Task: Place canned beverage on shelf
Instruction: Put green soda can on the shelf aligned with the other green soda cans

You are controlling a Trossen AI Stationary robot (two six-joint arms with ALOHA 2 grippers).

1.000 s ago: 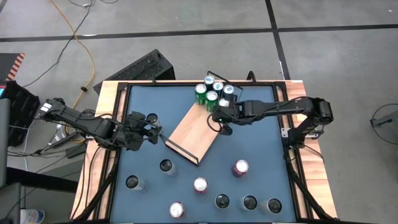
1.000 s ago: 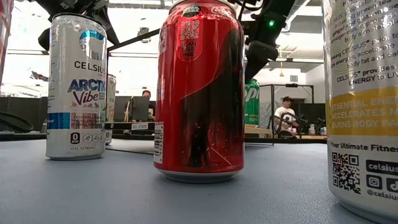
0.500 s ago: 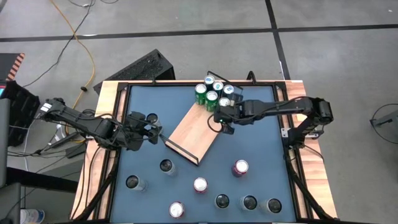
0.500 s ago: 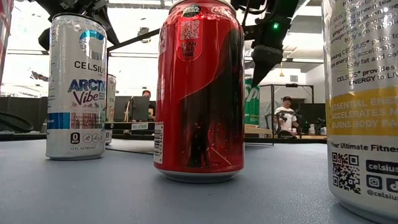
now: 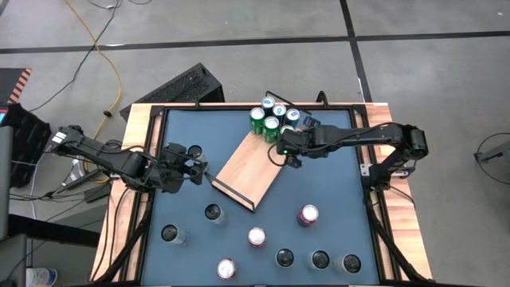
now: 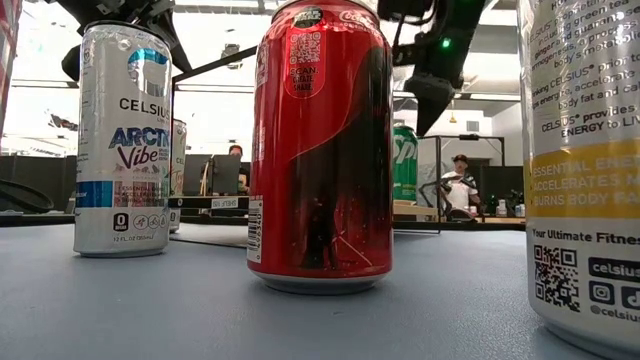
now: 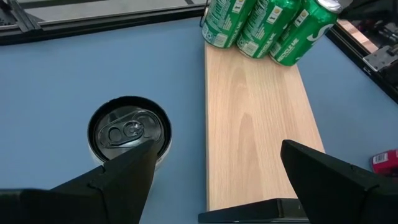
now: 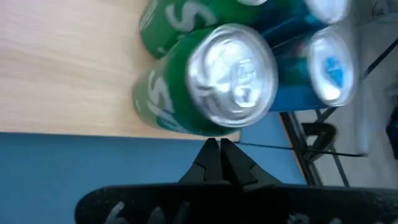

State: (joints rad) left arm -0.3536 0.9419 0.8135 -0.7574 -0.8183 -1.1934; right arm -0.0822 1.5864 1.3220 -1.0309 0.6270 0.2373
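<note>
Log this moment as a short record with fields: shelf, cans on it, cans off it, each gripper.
shelf: light-wood board lying at an angle on the blue tabletop
cans on shelf: cluster of green and blue cans at its far end
cans off shelf: several upright on the tabletop, including a red can and a black-rimmed can
left gripper: open, empty, facing the shelf
right gripper: shut, empty, beside the cluster

Shelf (image 7: 255, 124) pale smooth wood; cans (image 7: 264, 25) glossy metal; tabletop (image 7: 74, 74) matt blue.

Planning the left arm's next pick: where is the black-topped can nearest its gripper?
In the high view, the black-topped can stands on the blue tabletop, left of the shelf, just beyond the left gripper.
</note>
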